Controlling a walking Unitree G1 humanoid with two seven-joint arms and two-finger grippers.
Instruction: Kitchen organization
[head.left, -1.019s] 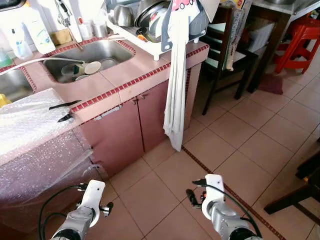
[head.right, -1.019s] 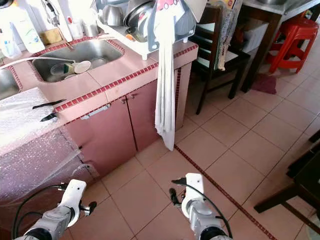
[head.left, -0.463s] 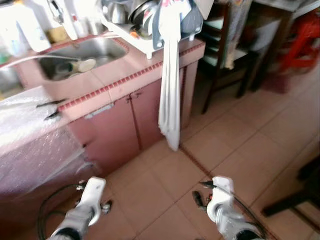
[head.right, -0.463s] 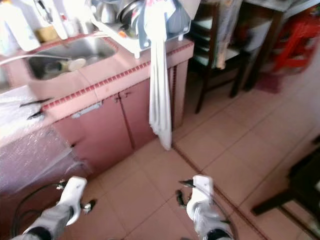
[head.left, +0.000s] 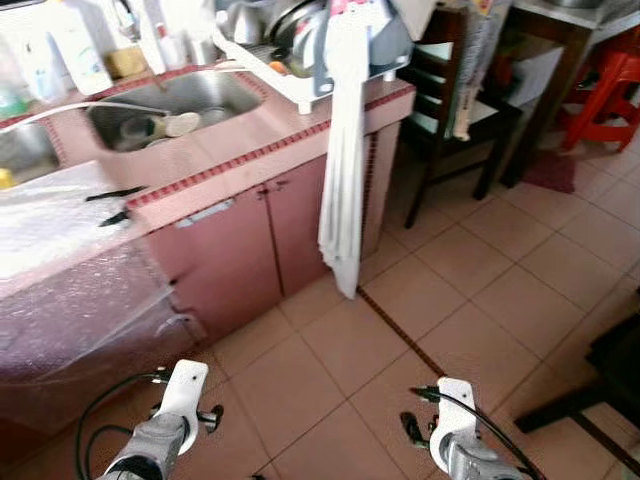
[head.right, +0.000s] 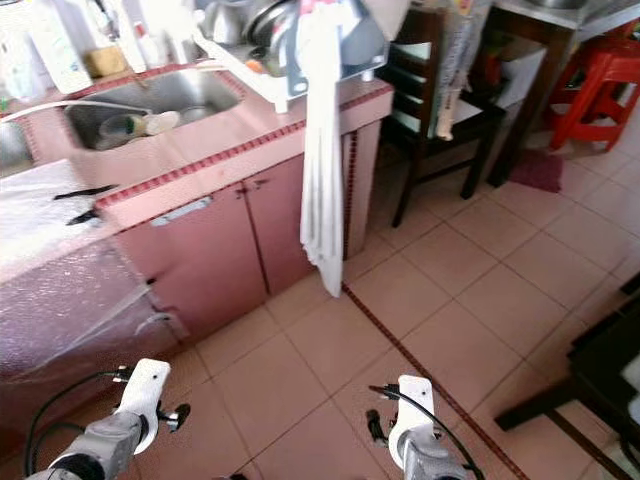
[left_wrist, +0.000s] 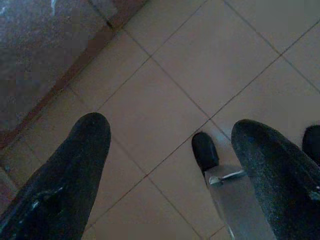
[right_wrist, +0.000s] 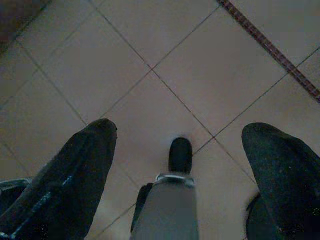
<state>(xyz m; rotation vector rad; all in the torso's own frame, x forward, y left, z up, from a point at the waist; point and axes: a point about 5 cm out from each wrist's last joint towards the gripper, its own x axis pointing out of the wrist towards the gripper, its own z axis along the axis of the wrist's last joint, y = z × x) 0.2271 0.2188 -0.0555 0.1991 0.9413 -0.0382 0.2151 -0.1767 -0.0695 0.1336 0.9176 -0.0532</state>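
Left eye view: a pink tiled counter (head.left: 250, 135) with a dark red mosaic edge is seen ahead and to the robot's left; a steel sink (head.left: 175, 100) is sunk into it, with a few dishes lying in the basin; a white dish rack (head.left: 300, 50) loaded with pots and pans is set at the counter's right end, and a long white cloth (head.left: 343, 180) is hung from it down past the cabinet doors (head.left: 265, 240), almost to the tiled floor (head.left: 480, 290); bottles are stood along the back of the sink, too blurred to be told apart; a sheet of bubble wrap (head.left: 70, 270) is draped over the counter's left part and down its front, and two dark utensils (head.left: 112, 203) are laid at its edge near the sink; a dark wooden chair (head.left: 450, 110) is placed beyond the counter's end, and a red plastic stool (head.left: 600, 85) further right; both arms are held low over the floor, well apart from the counter; in the wrist views the left gripper (left_wrist: 170, 145) is seen with its fingers spread apart above bare tiles, nothing between them; the right gripper (right_wrist: 180, 145) is likewise held apart over the tiles, close to a dark red floor strip (right_wrist: 270, 47).
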